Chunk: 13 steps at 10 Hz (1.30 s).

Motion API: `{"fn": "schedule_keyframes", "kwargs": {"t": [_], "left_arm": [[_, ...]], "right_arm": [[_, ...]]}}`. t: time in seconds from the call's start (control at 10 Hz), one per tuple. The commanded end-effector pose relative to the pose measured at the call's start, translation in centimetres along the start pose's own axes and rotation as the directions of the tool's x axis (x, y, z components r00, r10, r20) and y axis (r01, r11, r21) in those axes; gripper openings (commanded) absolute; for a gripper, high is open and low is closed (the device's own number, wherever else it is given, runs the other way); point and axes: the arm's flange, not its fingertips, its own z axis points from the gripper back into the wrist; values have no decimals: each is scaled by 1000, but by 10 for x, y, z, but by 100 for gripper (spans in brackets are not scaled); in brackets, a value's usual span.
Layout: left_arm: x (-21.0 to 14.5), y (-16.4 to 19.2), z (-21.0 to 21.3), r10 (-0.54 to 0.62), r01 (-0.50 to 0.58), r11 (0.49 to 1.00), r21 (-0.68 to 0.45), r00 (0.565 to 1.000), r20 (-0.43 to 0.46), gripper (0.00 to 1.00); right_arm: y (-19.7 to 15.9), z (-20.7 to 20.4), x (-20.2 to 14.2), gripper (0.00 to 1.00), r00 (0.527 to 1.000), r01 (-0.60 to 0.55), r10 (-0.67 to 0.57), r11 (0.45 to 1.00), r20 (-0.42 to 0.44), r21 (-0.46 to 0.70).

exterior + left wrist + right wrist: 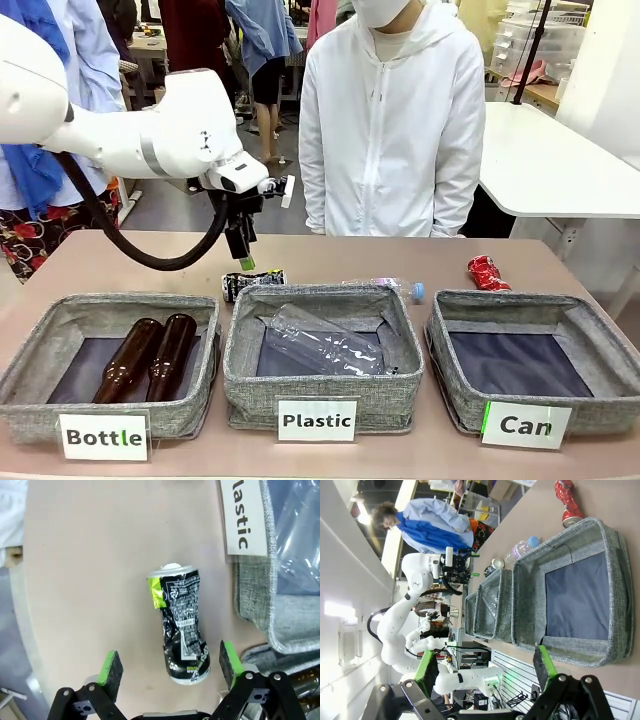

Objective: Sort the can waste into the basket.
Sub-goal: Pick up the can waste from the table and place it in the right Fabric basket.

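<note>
1. Left hand (170, 664): open, gripping nothing, both green pads spread wide. It hangs fingers-down over the dark can (180, 625), just behind the far left corner of the "Plastic" basket (250, 385).
2. Dark can: lies on its side on the surface (330, 255), near that basket's far wall, and apparently just clear of it. Seen from the wrist, its length runs away from the hand, so the pads face its two long sides. Closing would likely pinch it across its crushed, narrow width, which explains the wrist's alignment.
3. Left arm: reaches across the "Bottle" basket (30, 400) from the robot's left, with the last link turned straight down and a black hose looping beneath it.
4. Red can (487, 272): rests on the surface, well to the right of the "Plastic" basket and just behind the "Can" basket (470, 390).
5. "Can" basket: the right-hand neighbour of the "Plastic" basket. Its dark floor is bare, so I judge that neither can has yet been sorted.
6. Right hand (486, 665): open and empty. Its rolled wrist view looks over the "Can" basket from the right side, probably waiting.
7. Brown bottles (150, 355) and a clear bottle (320, 345) already lie in their own labelled baskets.
</note>
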Motion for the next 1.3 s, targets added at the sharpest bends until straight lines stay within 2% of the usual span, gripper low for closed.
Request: {"fn": "schedule_keyframes", "kwargs": {"t": [0.0, 0.5, 0.9, 1.2], "left_arm": [[2, -1, -15, 29, -29, 1000, 7, 999, -42, 100], [-2, 7, -61, 94, -97, 986, -133, 995, -33, 100], [0, 24, -87, 136, -145, 983, -110, 987, -85, 100], [-1, 22, -93, 118, -132, 986, -101, 985, -127, 100]], "right_arm": [[1, 1, 3, 100, 1000, -25, 25, 999, 16, 23], [1, 1, 3, 100, 1000, -25, 25, 999, 16, 23], [1, 1, 3, 100, 1000, -25, 25, 999, 16, 23], [1, 1, 3, 100, 1000, -25, 25, 999, 16, 23]]}}
